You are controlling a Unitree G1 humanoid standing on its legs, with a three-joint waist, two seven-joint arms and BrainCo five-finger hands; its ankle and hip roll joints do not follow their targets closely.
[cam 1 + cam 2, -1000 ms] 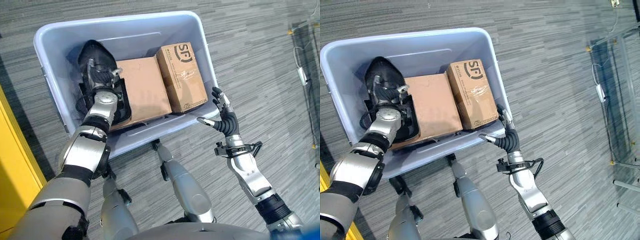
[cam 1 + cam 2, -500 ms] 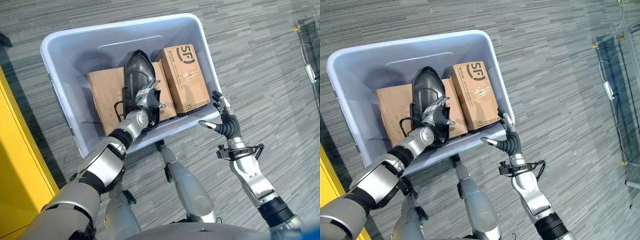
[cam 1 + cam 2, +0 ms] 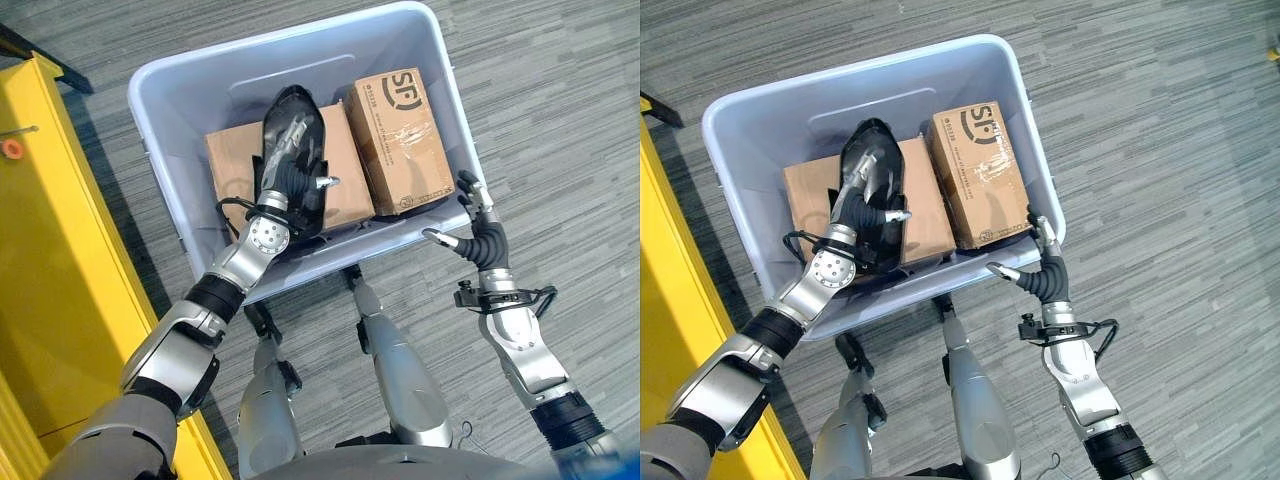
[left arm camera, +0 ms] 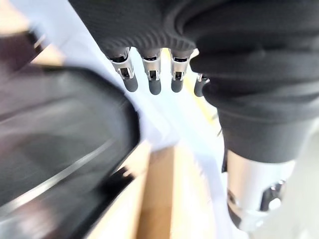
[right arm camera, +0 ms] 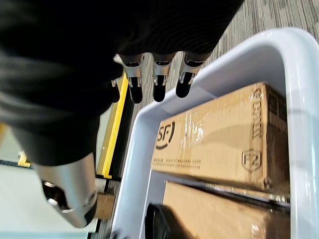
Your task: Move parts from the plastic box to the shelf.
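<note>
On the grey striped carpet in front of the robot sits a pale blue plastic box [image 3: 165,110], and beside it, on the robot's left, stands a yellow shelf [image 3: 60,260]. Inside the box lie two cardboard cartons: a flat wide one [image 3: 345,185] in the middle and a narrower one [image 3: 405,140] just beside it on the right, its top taped and printed. The left hand [image 3: 290,165] reaches over the near wall of the box and has its fingers spread open over a black glossy part [image 3: 290,110], a curved shell-like piece lying on the flat carton, its pointed end aimed toward the far wall. A thin black cord [image 3: 232,205] loops out from the robot's left wrist. The right hand [image 3: 478,228] hovers just outside the box's near right corner, close to the rim but holding nothing, its fingers loosely spread and its thumb stuck out to the side.
</note>
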